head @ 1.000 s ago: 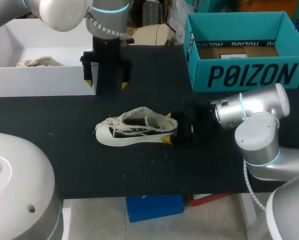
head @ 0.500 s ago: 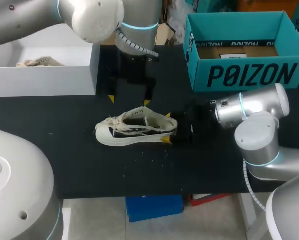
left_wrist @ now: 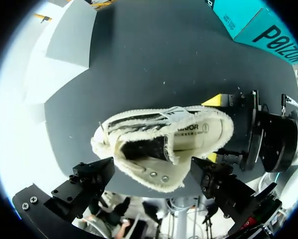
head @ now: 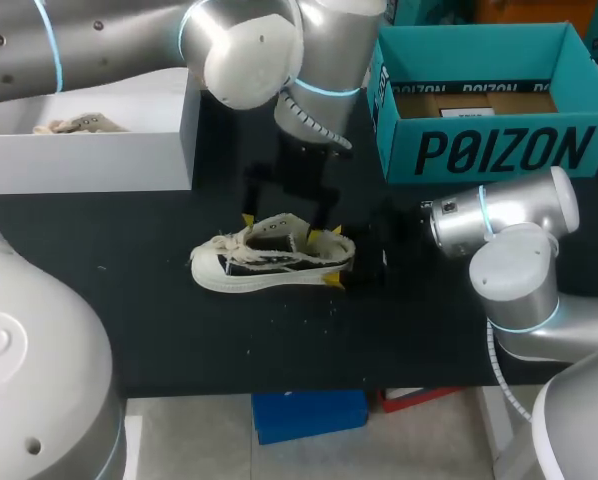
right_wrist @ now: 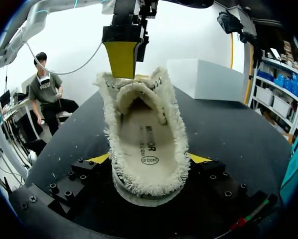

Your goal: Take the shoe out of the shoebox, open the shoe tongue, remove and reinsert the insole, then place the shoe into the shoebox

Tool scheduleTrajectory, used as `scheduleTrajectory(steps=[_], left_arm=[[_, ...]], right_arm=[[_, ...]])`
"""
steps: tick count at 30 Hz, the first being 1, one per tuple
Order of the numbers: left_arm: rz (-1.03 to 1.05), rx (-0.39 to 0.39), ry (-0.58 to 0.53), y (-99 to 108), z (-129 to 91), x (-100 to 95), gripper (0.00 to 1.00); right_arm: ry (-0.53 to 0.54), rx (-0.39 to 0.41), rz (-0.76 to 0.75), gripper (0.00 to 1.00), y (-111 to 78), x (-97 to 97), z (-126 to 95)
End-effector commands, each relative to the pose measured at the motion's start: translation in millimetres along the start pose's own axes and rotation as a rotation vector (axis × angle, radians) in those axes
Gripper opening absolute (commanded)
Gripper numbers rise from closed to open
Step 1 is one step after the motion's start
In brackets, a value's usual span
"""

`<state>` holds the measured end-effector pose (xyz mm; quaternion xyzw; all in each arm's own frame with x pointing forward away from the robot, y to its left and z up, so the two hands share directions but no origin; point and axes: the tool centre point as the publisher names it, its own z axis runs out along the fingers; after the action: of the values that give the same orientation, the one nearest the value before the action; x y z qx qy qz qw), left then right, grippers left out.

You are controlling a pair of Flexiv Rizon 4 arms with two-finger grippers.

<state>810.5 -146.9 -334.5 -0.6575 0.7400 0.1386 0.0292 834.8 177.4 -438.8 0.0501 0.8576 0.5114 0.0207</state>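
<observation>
**Shoe at the tongue-opening step.** The shoe [head: 272,257] is shown on its sole at the centre of the frame, on the black worktop [head: 179,330], outside the white shoebox [head: 89,150] at upper left. Its heel is clamped between the fingers of the right hand [head: 334,256]. The left hand [head: 279,225] is held spread wide over the laced opening, with nothing gripped. Risk: if the left fingers are lowered off-line, the frayed collar [left_wrist: 154,177] may be snagged instead of the tongue [right_wrist: 139,94], and the shoe twisted out of the heel grip.
</observation>
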Motion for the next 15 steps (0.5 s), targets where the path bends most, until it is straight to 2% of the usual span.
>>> scheduleTrajectory(steps=[1,13,15], left_arm=[[-0.004,-0.017,-0.086,-6.7,10.5,14.4,1.0],[-0.027,-0.027,-0.191,-0.9,24.8,0.5,0.98],[-0.024,-0.024,-0.208,-0.7,25.8,-1.4,0.71]], right_arm=[[-0.003,0.003,0.001,0.0,-1.2,-1.7,3.5],[-0.003,0.003,0.001,0.0,-1.2,-1.7,3.5],[-0.003,0.003,0.001,0.0,-1.2,-1.7,3.5]])
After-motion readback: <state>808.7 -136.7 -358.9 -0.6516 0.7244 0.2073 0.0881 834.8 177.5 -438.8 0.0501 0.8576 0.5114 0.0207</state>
